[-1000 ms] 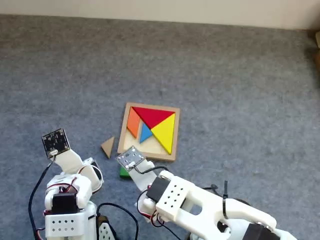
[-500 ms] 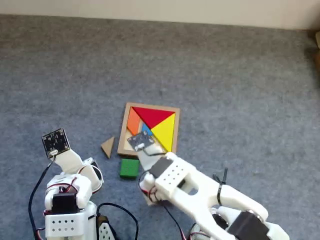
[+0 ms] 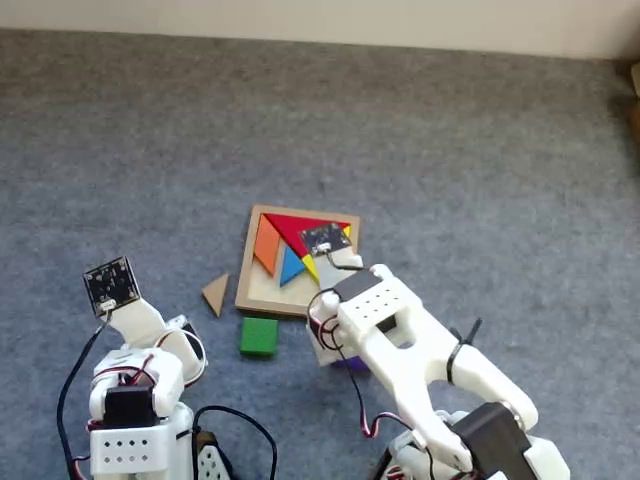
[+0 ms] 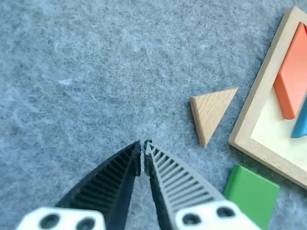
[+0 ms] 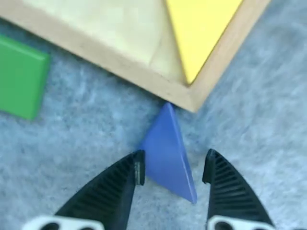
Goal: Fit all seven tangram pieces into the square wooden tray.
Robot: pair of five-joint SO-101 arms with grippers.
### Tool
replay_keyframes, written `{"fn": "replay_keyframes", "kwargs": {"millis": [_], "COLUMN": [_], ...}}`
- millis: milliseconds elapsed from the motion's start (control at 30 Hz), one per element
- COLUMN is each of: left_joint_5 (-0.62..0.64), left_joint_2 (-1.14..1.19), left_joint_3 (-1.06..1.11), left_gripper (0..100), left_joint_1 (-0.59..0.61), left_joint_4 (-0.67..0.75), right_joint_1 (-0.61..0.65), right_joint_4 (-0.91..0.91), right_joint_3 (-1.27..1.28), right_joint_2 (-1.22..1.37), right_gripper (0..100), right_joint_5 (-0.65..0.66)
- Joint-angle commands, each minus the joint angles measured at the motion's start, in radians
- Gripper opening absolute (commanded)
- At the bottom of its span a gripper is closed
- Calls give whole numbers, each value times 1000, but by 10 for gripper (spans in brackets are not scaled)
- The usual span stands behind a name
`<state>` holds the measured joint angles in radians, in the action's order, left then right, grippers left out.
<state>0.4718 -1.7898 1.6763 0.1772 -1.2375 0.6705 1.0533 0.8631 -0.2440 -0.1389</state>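
Note:
The square wooden tray (image 3: 243, 275) holds a red triangle (image 3: 290, 228), an orange piece (image 3: 267, 246), a small blue triangle (image 3: 292, 266) and a yellow triangle (image 5: 201, 24). On the carpet outside lie a plain wooden triangle (image 3: 215, 294), a green square (image 3: 259, 336) and a darker blue triangle (image 5: 168, 153) just off the tray's near right corner. My right gripper (image 5: 173, 167) is open, one finger on each side of that blue triangle. My left gripper (image 4: 143, 143) is shut on nothing above bare carpet, short of the wooden triangle (image 4: 211, 111).
Grey carpet covers the whole floor, with wide free room beyond the tray and to its right. The right arm (image 3: 400, 340) lies across the tray's near right part. The green square (image 5: 21, 79) sits close to the tray's front rim (image 5: 144, 76).
The right arm has swung rightward from above the green square, along the tray's front edge, to the tray's near right corner over the blue triangle. The left arm has kept still.

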Motion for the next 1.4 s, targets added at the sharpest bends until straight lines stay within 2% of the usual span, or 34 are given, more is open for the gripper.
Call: {"fn": "replay_keyframes", "kwargs": {"millis": [0, 167, 500, 667, 933, 1167, 1367], "left_joint_5": [-6, -6, -6, -6, -6, -6, -6], "left_joint_2": [-44, -44, -44, -44, -44, -41, -39], "left_joint_3": [21, 21, 21, 21, 21, 21, 19], "left_gripper": [43, 43, 43, 43, 43, 43, 43], "left_joint_1": [-16, -16, -16, -16, -16, -19, -19], "left_joint_4": [-5, -5, -5, -5, -5, -5, -5], "right_joint_1": [-28, -21, 104, 102, 101, 101, 101], "right_joint_4": [-1, -1, -35, -127, -124, -122, -21], "right_joint_3": [-71, -82, 48, 97, 96, 107, 99], "right_joint_2": [-7, -19, -237, -156, 16, 33, 33], "right_gripper": [199, 200, 202, 202, 203, 203, 203], "right_joint_5": [14, 12, 12, 20, 20, 37, 75]}}
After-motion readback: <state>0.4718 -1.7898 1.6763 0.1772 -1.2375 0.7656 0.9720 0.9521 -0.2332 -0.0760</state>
